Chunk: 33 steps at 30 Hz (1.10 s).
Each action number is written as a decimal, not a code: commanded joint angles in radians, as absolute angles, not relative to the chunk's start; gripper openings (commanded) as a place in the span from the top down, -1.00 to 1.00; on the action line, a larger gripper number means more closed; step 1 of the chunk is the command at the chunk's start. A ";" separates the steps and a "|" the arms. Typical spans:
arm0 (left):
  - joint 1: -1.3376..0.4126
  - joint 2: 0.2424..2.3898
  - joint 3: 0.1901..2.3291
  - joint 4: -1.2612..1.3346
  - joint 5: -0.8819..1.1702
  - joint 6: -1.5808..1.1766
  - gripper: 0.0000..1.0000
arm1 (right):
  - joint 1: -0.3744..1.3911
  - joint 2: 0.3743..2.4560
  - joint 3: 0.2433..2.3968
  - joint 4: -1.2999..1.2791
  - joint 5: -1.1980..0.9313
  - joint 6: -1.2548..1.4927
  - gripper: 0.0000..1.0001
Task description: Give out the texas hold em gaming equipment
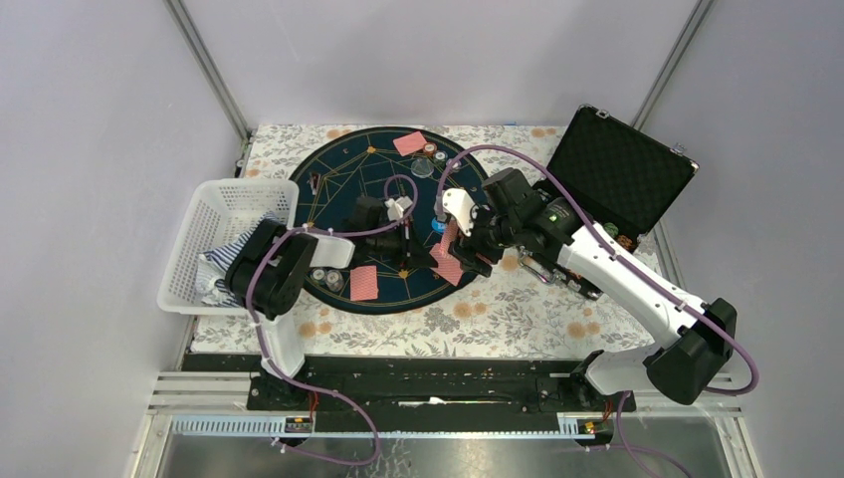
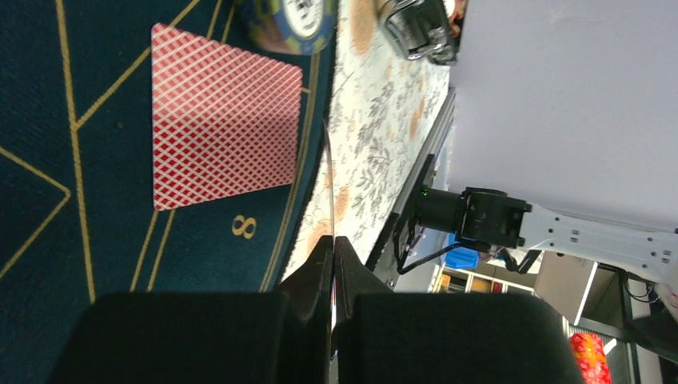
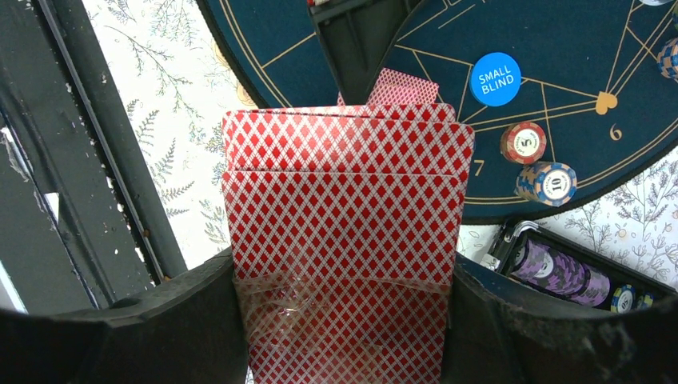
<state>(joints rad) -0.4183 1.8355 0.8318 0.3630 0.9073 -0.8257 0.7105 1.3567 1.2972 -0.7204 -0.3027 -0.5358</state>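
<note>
My right gripper (image 3: 344, 276) is shut on a deck of red-backed playing cards (image 3: 344, 188), fanned slightly at its top and partly wrapped in clear film. It hovers over the near right edge of the round dark-blue mat (image 1: 343, 184). My left gripper (image 2: 332, 240) is shut on a single card (image 2: 329, 192), seen edge-on and standing just behind the deck (image 1: 447, 263). One card (image 2: 220, 116) lies face down on the mat by the 8 mark, another card (image 1: 409, 142) at the far side. A blue Small Blind button (image 3: 495, 78) and two chips (image 3: 524, 142) rest near the 6 and 7 marks.
The open black foam-lined case (image 1: 619, 167) stands at the back right, with purple chips (image 3: 560, 272) in its tray. A white basket (image 1: 214, 204) holding cloth sits left of the mat. More chips (image 1: 327, 280) lie on the mat's near left. Floral cloth (image 1: 498, 309) covers the table.
</note>
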 commanded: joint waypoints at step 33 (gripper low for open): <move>-0.313 1.429 1.003 -0.164 0.867 -0.380 -0.16 | 0.701 1.315 1.240 -0.640 -0.365 -0.534 0.95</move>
<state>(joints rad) -0.3035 1.6054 0.9756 -0.1299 0.6811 -0.4614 0.7059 1.3544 1.2438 -0.6956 -0.3088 -0.5331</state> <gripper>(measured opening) 0.564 0.722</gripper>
